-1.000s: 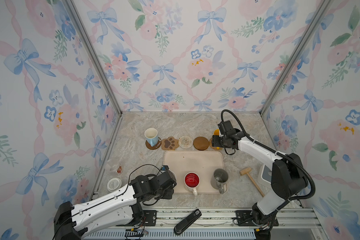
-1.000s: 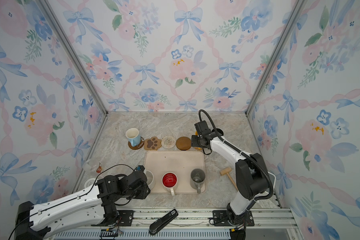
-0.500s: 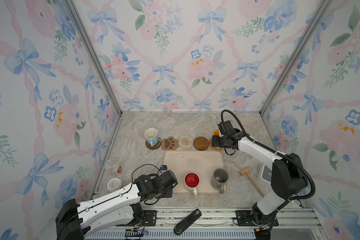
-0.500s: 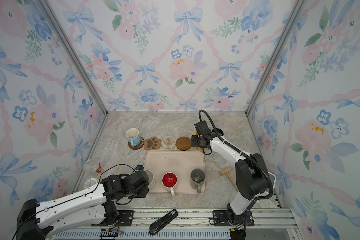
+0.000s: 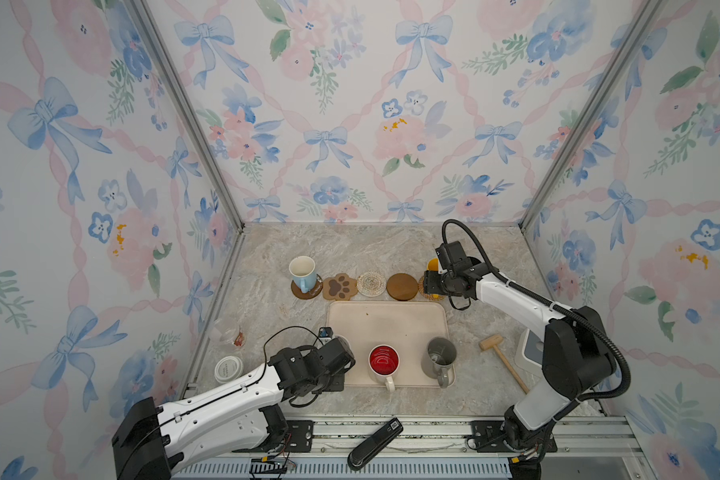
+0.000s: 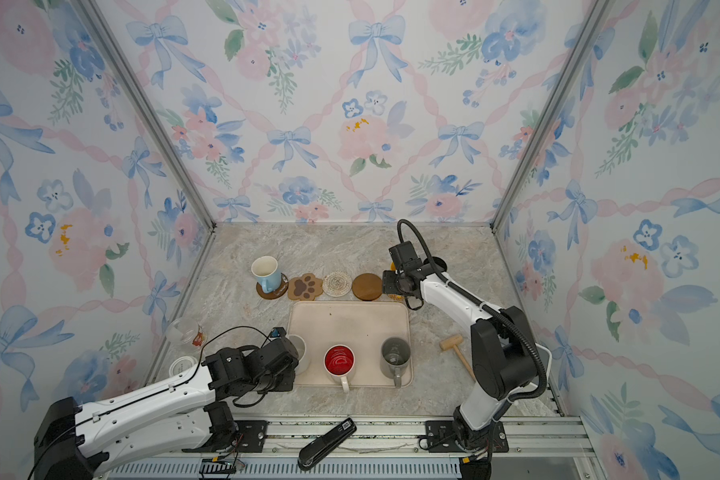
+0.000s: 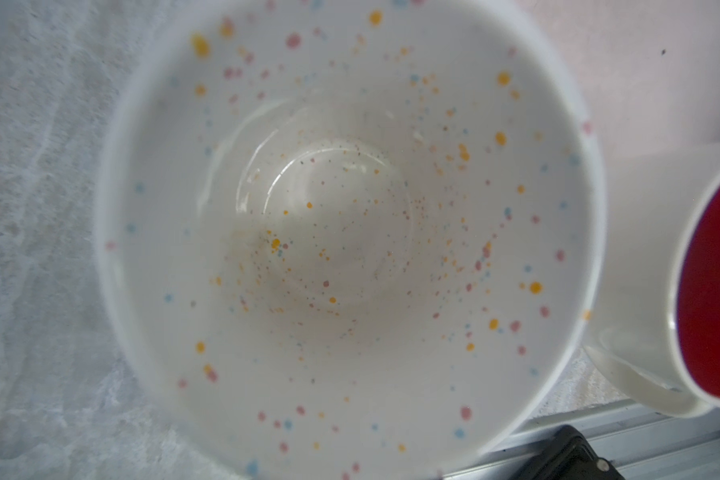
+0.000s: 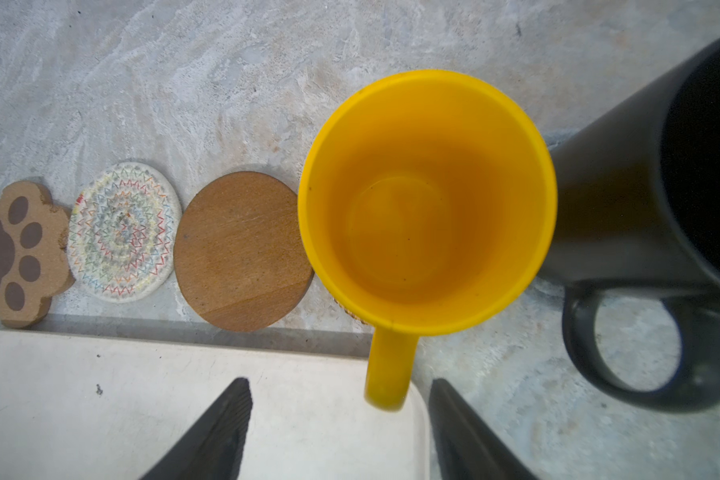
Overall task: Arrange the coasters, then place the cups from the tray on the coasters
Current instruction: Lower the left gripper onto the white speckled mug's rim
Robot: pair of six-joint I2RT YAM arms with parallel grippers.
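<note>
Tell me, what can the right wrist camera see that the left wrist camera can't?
Only the right wrist view shows the yellow mug, the black mug, the paw coaster, the woven coaster, the wooden coaster and the open right gripper. Only the left wrist view shows the speckled mug and the white mug with red inside. Both show the marble table and a bit of the beige tray.

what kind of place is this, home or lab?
Probably a staged lab test cell, not a home: floral wallpaper panels in metal framing, two robot arms mounted on a rail, marble-look tabletop.
</note>
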